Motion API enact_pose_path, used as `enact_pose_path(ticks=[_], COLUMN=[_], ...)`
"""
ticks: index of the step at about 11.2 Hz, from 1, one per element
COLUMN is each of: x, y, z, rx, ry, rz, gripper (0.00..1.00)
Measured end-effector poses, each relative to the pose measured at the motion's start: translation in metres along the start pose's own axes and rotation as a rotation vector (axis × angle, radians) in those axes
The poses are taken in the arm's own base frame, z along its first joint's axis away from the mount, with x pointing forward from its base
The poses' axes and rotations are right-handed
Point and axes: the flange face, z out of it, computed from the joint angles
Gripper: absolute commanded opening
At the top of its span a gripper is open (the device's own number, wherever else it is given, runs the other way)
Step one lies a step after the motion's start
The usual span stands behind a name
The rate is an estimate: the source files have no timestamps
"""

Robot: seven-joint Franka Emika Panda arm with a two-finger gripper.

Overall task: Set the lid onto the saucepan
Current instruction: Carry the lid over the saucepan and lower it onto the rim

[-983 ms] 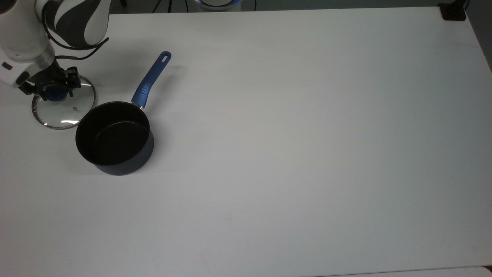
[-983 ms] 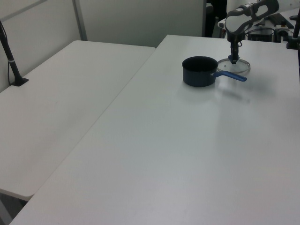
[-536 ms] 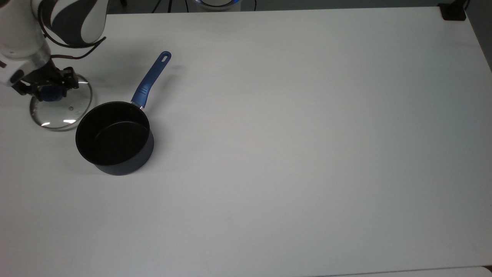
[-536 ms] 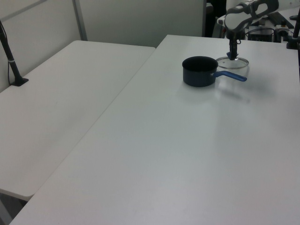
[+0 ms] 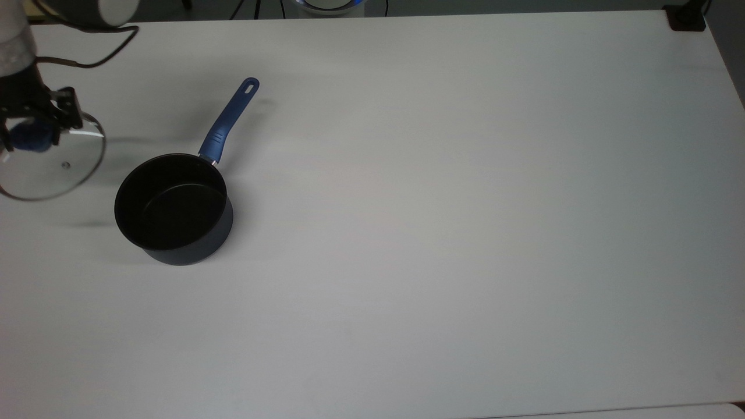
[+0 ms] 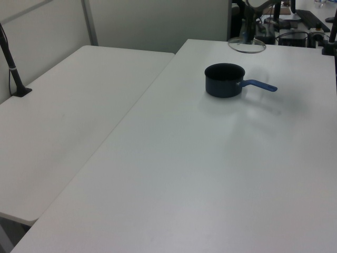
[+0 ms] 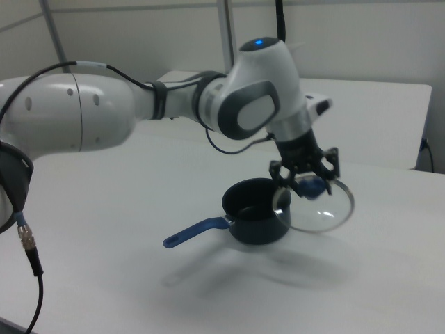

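Lid (image 5: 52, 160) now hangs off the counter (image 5: 442, 203), knob clamped in my hand (image 5: 29, 135), ready to carry over the saucepan (image 5: 173, 208) beside it.

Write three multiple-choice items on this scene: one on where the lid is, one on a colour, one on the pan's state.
1. Where is the lid?
A. Seated on the pan
B. Held up off the table by its knob
C. Flat on the table

2. What colour is the pan's handle?
A. Blue
B. Red
C. Silver

3. What state is the pan in?
A. Tipped over
B. Covered
C. Upright, open and empty

Answers:
1. B: in the right view the gripper has its jaws shut on the blue knob and the lid hangs clear of the table.
2. A: the top view shows a blue handle.
3. C: its black inside is bare in the top view.
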Motion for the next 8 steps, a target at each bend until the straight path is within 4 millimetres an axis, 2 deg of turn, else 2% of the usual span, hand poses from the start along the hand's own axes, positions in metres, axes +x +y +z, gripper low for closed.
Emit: enact_pose_path(ticks=[3,5,6,8], x=[0.064,0.096,0.106,0.111], y=[-0.070,-0.116,-0.132,-0.141], z=[-0.010,-0.012,-0.010,-0.002], rx=[0.001,-0.016,-0.015,-0.013], ry=[0.010,-0.016,-0.021,-0.033], rz=[-0.099,-0.164,-0.188,-0.205], gripper=[0.53,0.53,0.53,0.53])
